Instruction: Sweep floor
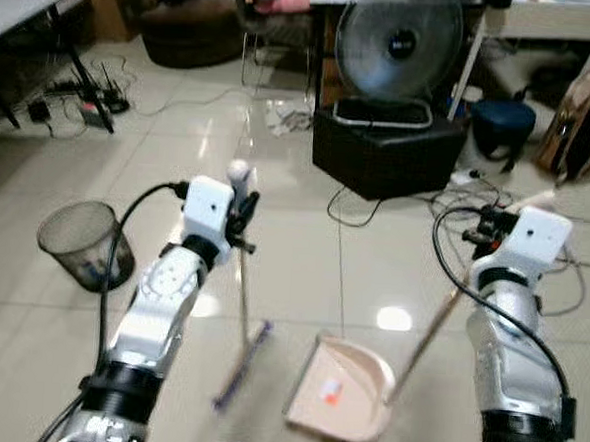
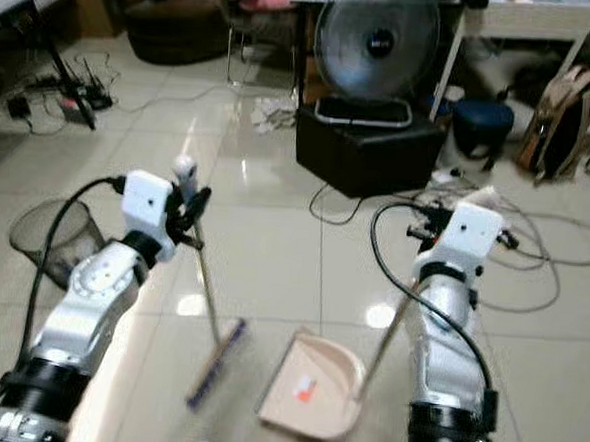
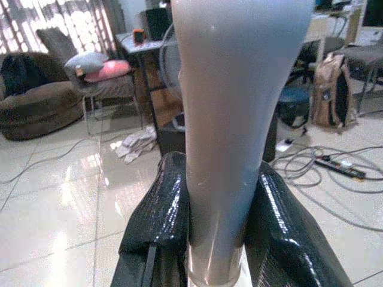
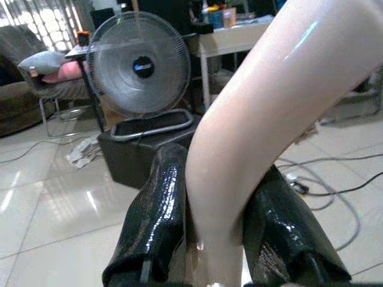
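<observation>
Gripping broom (image 1: 242, 308), dustpan (image 1: 345, 389), bristles seemingly blurred

No text, brand, number or sign can be read anywhere; the small orange sticker on the dustpan (image 1: 332, 390) is too blurred to make out any lettering

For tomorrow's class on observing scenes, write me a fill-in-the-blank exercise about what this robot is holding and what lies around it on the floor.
1. The left claw is shut on the handle of the ____.
2. The right claw holds the handle of the pink ____.
3. The mesh bin stands on the robot's ____ side.
4. The fan stands on a ____ box.

Missing words: broom; dustpan; left; black
</observation>
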### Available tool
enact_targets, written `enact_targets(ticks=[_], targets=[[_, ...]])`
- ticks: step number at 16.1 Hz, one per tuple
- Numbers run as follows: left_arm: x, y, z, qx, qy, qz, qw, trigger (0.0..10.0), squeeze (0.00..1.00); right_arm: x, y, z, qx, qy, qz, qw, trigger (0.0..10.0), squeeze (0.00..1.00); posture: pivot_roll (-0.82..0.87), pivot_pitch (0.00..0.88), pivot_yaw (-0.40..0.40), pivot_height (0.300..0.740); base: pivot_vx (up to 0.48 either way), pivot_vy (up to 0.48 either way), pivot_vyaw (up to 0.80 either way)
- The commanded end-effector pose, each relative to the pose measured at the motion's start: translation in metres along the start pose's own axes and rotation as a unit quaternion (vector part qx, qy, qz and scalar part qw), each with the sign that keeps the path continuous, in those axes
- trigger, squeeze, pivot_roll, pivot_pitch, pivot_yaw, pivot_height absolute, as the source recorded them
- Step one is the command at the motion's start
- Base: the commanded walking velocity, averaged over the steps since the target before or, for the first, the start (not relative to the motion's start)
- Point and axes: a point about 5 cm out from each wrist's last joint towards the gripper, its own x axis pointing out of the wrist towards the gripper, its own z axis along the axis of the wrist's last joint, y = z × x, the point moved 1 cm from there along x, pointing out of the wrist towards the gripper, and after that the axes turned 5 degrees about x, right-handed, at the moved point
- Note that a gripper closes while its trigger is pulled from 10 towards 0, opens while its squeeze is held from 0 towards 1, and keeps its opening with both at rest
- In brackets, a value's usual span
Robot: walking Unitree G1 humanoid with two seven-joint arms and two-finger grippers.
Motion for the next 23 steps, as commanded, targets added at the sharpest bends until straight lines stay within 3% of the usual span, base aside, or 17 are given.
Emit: enact_targets(ticks=[1,6,12,16,19,23], targets=[[0.001,0.013,0.01,0.015,-0.016,0.019,1.0,10.0,0.0,0.001,0.01,0.01,0.018,-0.02,0.017,0.999,10.0,0.0,0.05,0.031,0.072,0.74,0.39,0.0,0.0],[0.011,0.021,0.023,0.024,-0.036,0.028,0.999,10.0,0.0,0.006,0.021,0.031,0.041,-0.065,0.06,0.995,10.0,0.0,0.04,0.041,0.082,0.74,0.391,0.0,0.0],[0.015,0.014,0.019,0.018,-0.033,0.024,0.999,10.0,0.0,0.001,0.014,0.032,0.001,-0.073,0.055,0.996,10.0,0.0,0.01,0.061,0.11,0.74,0.409,0.0,0.0],[0.017,0.016,0.023,0.026,-0.037,0.018,0.999,10.0,0.0,-0.004,0.011,0.029,0.013,-0.072,0.052,0.996,10.0,0.0,0.02,0.068,0.119,0.74,0.416,0.0,0.0],[0.016,0.008,0.018,0.022,-0.031,0.004,0.999,10.0,0.0,-0.006,0.007,0.023,0.024,-0.058,0.037,0.997,10.0,0.0,0.01,0.082,0.119,0.74,0.412,0.0,0.0],[0.017,0.0,0.017,0.018,-0.032,-0.009,0.999,10.0,0.0,-0.005,0.005,0.027,0.002,-0.064,0.047,0.997,10.0,0.0,0.0,0.082,0.115,0.74,0.414,0.0,-0.4]])
